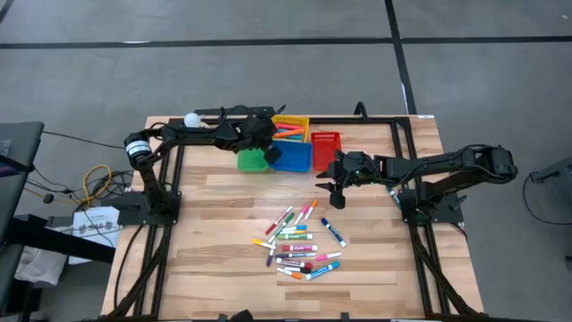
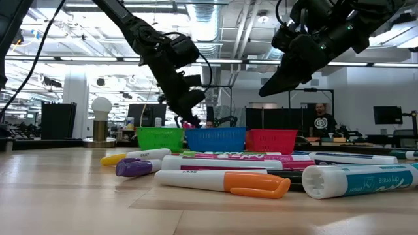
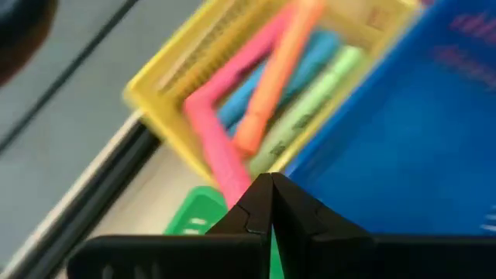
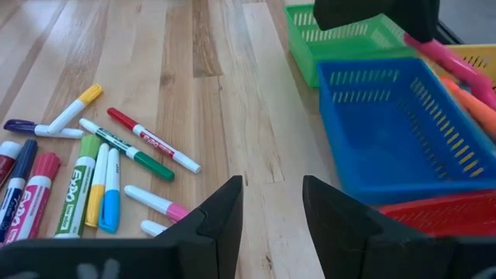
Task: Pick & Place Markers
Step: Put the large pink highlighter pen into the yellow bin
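Observation:
Many markers [image 1: 299, 246] lie loose on the wooden table toward its near edge; they also show in the right wrist view [image 4: 93, 170] and the low view [image 2: 222, 179]. My left gripper [image 1: 265, 143] is over the baskets at the far side, shut on a pink marker [image 3: 221, 147]. The yellow basket [image 3: 155, 85] holds pink, orange, blue and green markers. My right gripper [image 1: 329, 186] hangs open and empty above the table, just near of the red basket [image 1: 326, 148], and also shows in the right wrist view [image 4: 271, 209]. My left gripper pinches the pink marker by one end [image 3: 242, 184] between its two shut fingers. The marker slants away from the fingers, and its other end [image 3: 194, 105] reaches into a corner of the yellow basket. The right wrist view shows it under the gripper [image 4: 446, 56].
A green basket [image 1: 252, 161], a blue basket [image 1: 290, 156], the red basket and the yellow basket stand close together at the far middle. A white ball-shaped lamp [image 1: 191, 119] stands at the far left. Bare wood lies between the baskets and the markers.

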### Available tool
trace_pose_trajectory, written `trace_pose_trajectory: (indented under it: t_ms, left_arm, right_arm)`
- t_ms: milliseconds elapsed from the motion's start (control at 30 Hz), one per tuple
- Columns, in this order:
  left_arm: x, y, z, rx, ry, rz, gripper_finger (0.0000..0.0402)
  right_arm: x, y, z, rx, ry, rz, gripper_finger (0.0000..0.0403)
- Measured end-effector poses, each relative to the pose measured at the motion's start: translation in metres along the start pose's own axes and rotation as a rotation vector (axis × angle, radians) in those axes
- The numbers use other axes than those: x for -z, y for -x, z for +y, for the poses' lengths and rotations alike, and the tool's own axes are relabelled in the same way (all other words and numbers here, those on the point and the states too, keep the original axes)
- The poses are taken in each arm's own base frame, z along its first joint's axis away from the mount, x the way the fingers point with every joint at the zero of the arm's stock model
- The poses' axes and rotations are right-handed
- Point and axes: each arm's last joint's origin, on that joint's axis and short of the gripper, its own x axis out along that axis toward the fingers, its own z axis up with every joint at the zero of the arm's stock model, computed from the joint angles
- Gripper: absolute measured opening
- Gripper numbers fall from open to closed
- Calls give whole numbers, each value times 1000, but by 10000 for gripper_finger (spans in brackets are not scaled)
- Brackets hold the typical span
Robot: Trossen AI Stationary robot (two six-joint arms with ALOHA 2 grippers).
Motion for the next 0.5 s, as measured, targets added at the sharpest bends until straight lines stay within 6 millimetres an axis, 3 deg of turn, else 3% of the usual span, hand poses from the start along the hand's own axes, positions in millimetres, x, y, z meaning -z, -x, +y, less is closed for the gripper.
trace_pose_trajectory:
  t_ms: [367,500]
  left_arm:
    - [-16,46,0,-62,-7,-103,6]
    - [-12,49,4,-91,11,-67,6]
  right_arm:
    - [0,0,0,0,0,3,125]
    - [0,0,0,-2,0,5,125]
